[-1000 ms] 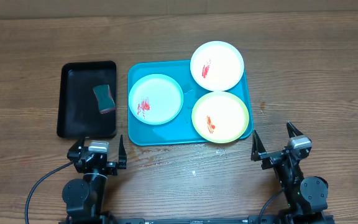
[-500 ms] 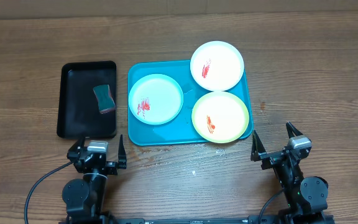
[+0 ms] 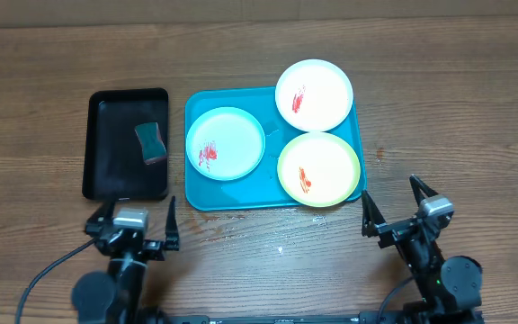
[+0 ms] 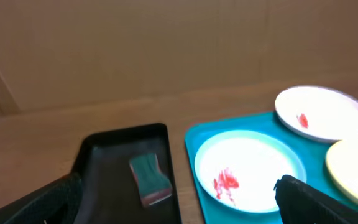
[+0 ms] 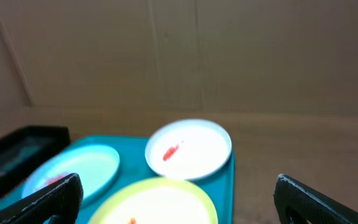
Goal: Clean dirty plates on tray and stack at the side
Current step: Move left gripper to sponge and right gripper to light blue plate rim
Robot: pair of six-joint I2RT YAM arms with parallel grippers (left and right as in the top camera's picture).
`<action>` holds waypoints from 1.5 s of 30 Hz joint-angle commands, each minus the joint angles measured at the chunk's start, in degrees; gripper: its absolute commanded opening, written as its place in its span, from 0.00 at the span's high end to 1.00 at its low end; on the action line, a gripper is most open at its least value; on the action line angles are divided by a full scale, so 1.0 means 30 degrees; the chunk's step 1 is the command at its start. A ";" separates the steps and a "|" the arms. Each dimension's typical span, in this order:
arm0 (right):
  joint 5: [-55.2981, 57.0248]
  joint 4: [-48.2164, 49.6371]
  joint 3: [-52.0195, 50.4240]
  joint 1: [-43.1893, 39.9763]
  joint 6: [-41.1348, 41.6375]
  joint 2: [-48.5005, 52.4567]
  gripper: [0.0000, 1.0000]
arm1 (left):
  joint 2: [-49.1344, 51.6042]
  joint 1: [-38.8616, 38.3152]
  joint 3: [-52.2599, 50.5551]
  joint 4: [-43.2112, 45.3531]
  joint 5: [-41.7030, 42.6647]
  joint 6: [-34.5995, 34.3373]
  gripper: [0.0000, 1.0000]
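Black arms [image 3: 120, 270] bear grey wrist blocks [image 3: 131, 218], pointed black pincers [image 3: 131, 209] [image 3: 389, 190], trailing cables [image 3: 48, 274].

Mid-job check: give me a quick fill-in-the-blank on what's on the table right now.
The sponge lies in the ____ tray.
The white plate, light blue plate and yellow-green plate each carry ____ smears.
The left gripper and right gripper are both empty and ____.
Missing: black; red; open.
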 commanded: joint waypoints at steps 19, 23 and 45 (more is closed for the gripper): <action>-0.2805 -0.6827 1.5001 -0.0051 0.0058 1.3559 0.00 | 1.4863 0.0182 1.7107 -1.1409 0.0430 -0.1413 0.00; -0.2841 -0.9872 1.8535 -0.0051 0.0058 1.6997 0.00 | 1.8688 0.0182 2.1209 -1.4914 0.0415 -0.1413 0.00; -0.5756 -1.4411 2.5252 0.0758 0.0219 2.6731 0.00 | 2.9106 0.0146 2.6556 -1.7668 0.1851 -0.5282 0.00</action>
